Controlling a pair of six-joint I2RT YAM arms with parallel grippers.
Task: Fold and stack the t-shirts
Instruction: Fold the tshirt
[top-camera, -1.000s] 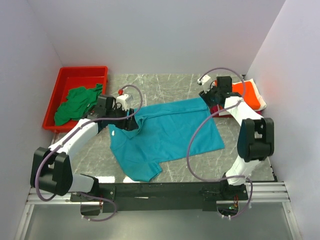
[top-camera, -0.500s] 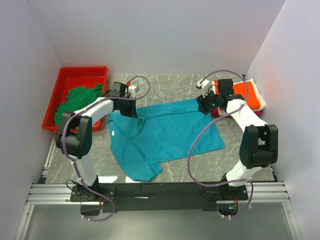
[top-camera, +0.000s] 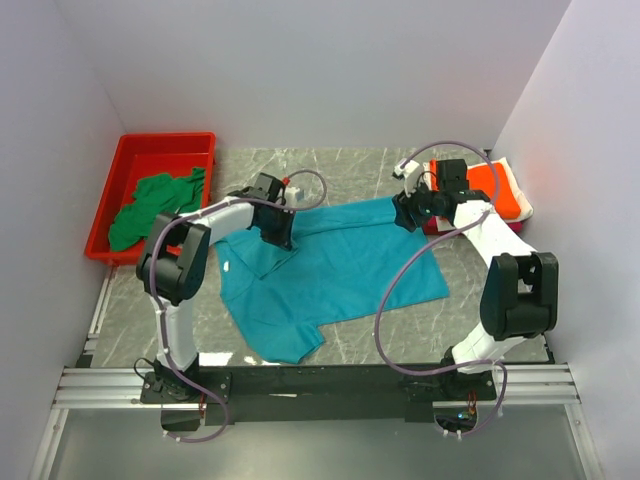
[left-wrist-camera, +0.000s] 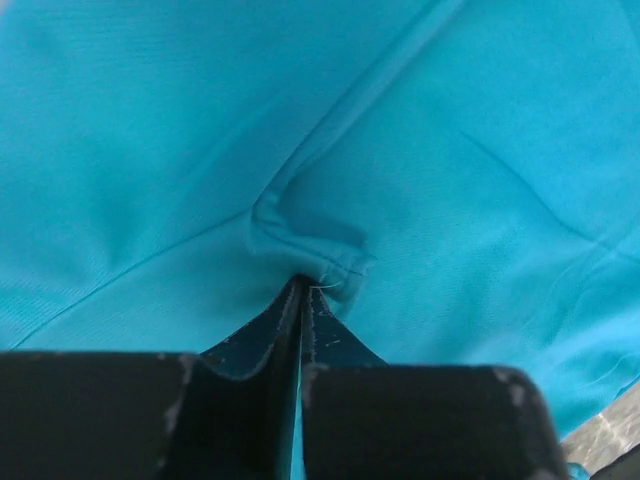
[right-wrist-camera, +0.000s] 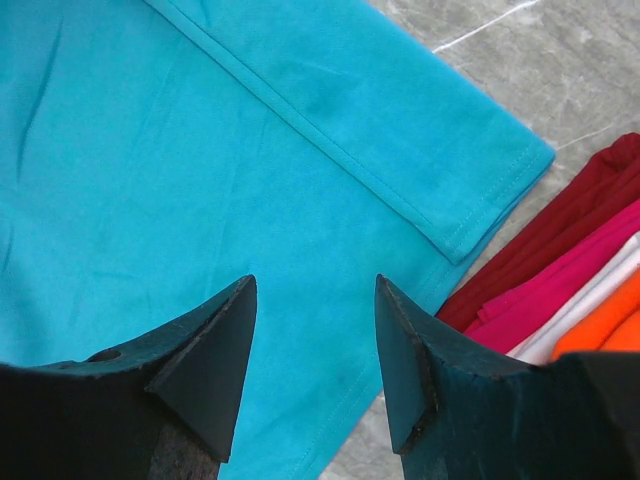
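A teal t-shirt (top-camera: 335, 268) lies spread across the middle of the table, one sleeve toward the near edge. At its far left shoulder my left gripper (top-camera: 281, 232) presses down. In the left wrist view the left gripper (left-wrist-camera: 303, 292) is shut on a small pinched ridge of the teal t-shirt (left-wrist-camera: 450, 150). My right gripper (top-camera: 408, 214) hovers open over the shirt's far right corner. The right wrist view shows that open right gripper (right-wrist-camera: 315, 292) above the teal t-shirt (right-wrist-camera: 200, 150), nothing between its fingers. A dark green t-shirt (top-camera: 152, 205) lies bunched in the bin.
A red bin (top-camera: 165, 145) stands at the far left. A stack of folded shirts (top-camera: 495, 188), orange on top, sits at the far right; its dark red, magenta, white and orange edges (right-wrist-camera: 570, 290) lie just beside the teal corner. White walls enclose the table.
My left gripper has slid to the right along the shirt's far edge and shut on the cloth, its arm swinging upright. The right gripper has edged slightly left over the corner.
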